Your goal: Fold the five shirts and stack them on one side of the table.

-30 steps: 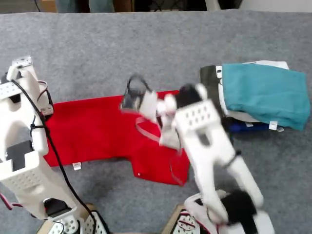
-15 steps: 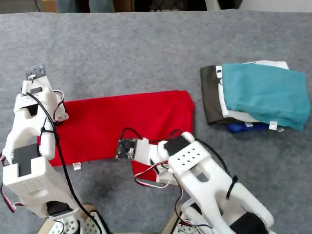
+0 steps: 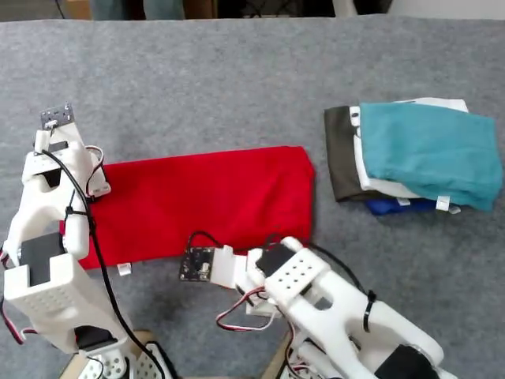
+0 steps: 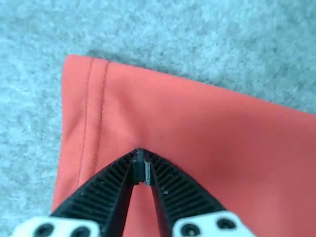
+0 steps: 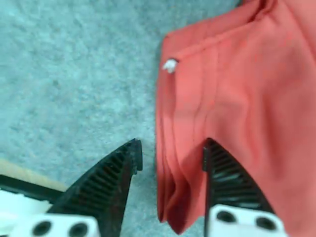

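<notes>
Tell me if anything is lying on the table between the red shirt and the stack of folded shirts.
Nothing visible does. Between the red shirt and the stack of folded shirts lies just a strip of bare grey table. The right gripper is open at the shirt's edge nearest the arms, off that path.

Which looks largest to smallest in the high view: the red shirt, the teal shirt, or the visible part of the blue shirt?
1. red shirt, partly folded
2. teal shirt, folded
3. blue shirt, only a sliver shows
</notes>
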`<state>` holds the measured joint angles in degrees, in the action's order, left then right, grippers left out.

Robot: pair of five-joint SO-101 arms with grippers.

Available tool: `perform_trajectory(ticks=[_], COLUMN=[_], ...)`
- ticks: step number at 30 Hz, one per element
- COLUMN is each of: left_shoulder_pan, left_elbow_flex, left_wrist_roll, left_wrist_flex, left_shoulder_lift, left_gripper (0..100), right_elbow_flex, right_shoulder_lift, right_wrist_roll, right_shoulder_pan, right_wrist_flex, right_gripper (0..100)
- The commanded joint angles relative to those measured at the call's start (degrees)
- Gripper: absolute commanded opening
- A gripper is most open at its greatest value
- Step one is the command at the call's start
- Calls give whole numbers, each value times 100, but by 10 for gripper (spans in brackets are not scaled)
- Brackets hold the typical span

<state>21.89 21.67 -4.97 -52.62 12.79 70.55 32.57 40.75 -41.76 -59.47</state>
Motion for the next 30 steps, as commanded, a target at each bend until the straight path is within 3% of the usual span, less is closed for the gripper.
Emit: perform_trajectory(ticks=[1, 8, 12, 18, 22, 25, 30], left_shoulder_pan=[-119, -110, -110, -110, -110, -110, -110], left_elbow_flex=[31, 57, 57, 57, 48, 40, 31], left_wrist_roll=[-35, -35, -35, -35, -35, -35, -35], left_wrist_flex=[79, 79, 79, 79, 79, 79, 79], left_shoulder_lift=[-53, -53, -53, -53, -53, -53, -53], left_gripper=[29, 29, 29, 29, 29, 29, 29], right_elbow_flex=[4, -40, -479, -998, -2035, -3459, -5305], right_shoulder_lift=[48, -1209, -1886, -2114, -2114, -2158, -2826], right_wrist_roll=[-44, -44, 229, 255, 246, 246, 308], right_shoulder_pan=[-53, -35, 9, 800, 993, 985, 1099], right_wrist_flex=[237, 905, 791, 738, -404, -1873, -2664], right_gripper=[175, 47, 13, 13, 13, 13, 13])
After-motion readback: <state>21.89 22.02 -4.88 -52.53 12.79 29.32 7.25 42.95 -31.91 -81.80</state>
